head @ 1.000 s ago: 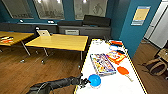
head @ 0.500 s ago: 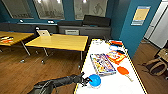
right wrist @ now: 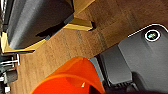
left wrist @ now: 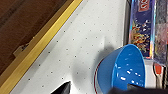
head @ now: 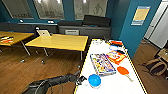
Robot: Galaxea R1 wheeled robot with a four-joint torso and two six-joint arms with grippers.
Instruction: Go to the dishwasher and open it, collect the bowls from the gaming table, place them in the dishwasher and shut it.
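The gaming table (head: 110,86) has a white top and a yellow frame, and stands at the right of the head view. A bright blue bowl (head: 94,80) sits near its front left edge. My left gripper (head: 81,80) is just left of that bowl, at the table's edge. In the left wrist view the gripper (left wrist: 93,90) is open, with its dark fingertips (left wrist: 64,89) clear of the blue bowl (left wrist: 125,71). An orange-red bowl (right wrist: 71,77) hangs over the wood floor, with my right gripper (right wrist: 93,89) shut on it. The dishwasher is out of view.
Two colourful board-game boxes (head: 102,64) (head: 115,56) and an orange paddle (head: 123,71) lie behind the blue bowl. Yellow-topped desks (head: 58,42) stand to the left on the wood floor. A teal wall corner (head: 136,32) and a bag (head: 156,66) are to the right.
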